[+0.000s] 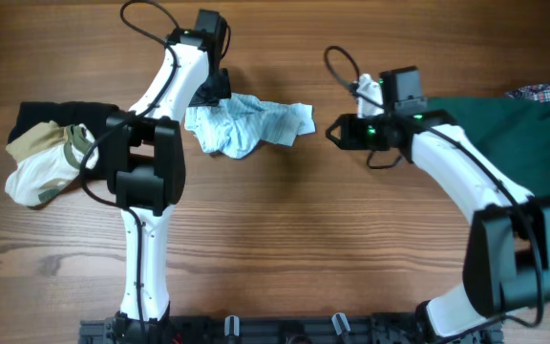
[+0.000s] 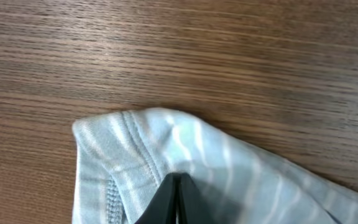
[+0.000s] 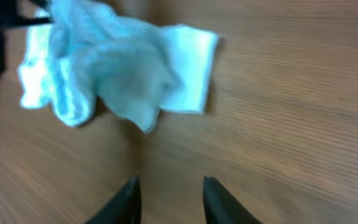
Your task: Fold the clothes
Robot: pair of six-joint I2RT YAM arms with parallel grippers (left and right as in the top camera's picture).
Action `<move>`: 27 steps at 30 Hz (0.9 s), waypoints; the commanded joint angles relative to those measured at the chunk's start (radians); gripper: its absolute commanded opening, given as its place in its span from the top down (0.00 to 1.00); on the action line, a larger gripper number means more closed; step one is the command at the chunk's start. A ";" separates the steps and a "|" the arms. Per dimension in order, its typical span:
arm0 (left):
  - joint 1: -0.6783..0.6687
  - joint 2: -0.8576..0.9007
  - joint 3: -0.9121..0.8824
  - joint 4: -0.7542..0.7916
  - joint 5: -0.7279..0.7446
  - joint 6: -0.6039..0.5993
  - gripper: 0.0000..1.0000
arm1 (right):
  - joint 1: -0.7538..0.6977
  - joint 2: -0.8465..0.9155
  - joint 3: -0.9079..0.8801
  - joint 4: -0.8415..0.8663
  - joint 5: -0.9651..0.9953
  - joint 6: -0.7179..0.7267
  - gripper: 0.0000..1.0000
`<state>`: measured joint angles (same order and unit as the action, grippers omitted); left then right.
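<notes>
Left gripper (image 2: 176, 188): jaws closed tight, tips meeting on the stitched hem at the left end of the striped garment (image 1: 246, 124), apparently pinching that edge. Far left of the table (image 1: 285, 239): a heap of other clothes (image 1: 41, 158), black, cream and olive, bunched and unfolded, partly hidden by the left arm. Centre-left, toward the far edge: the striped garment, pale blue and white, lay crumpled in an uneven lump, one corner flap spread flat toward the right, no clean fold line visible. Right gripper (image 3: 169, 200): jaws parted, holding nothing, pointed at the striped garment from its right side and apart from it, bare wood between. Right of the table: a dark green garment (image 1: 504, 119), spread wide, running under the right arm; at the far right corner, a scrap of plaid cloth (image 1: 547, 93), mostly out of frame. Progress, as judged: early; no item showed a finished fold. The striped piece needed spreading flat first, then folding; the rest were untouched.
</notes>
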<state>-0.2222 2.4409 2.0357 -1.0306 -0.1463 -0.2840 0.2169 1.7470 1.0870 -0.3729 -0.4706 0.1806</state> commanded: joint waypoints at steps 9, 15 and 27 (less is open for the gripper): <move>-0.042 0.064 -0.009 -0.040 0.022 -0.011 0.95 | 0.180 0.253 0.012 0.564 -0.042 0.496 0.87; -0.042 0.053 -0.008 -0.078 0.022 -0.008 0.94 | 0.167 0.354 0.013 0.425 0.089 0.513 0.93; -0.024 0.026 -0.008 -0.080 0.021 -0.008 0.89 | 0.139 0.111 0.013 -0.284 0.286 0.328 0.95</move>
<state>-0.2546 2.4428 2.0422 -1.0981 -0.1596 -0.2836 0.3553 1.9129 1.1137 -0.6136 -0.3603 0.5808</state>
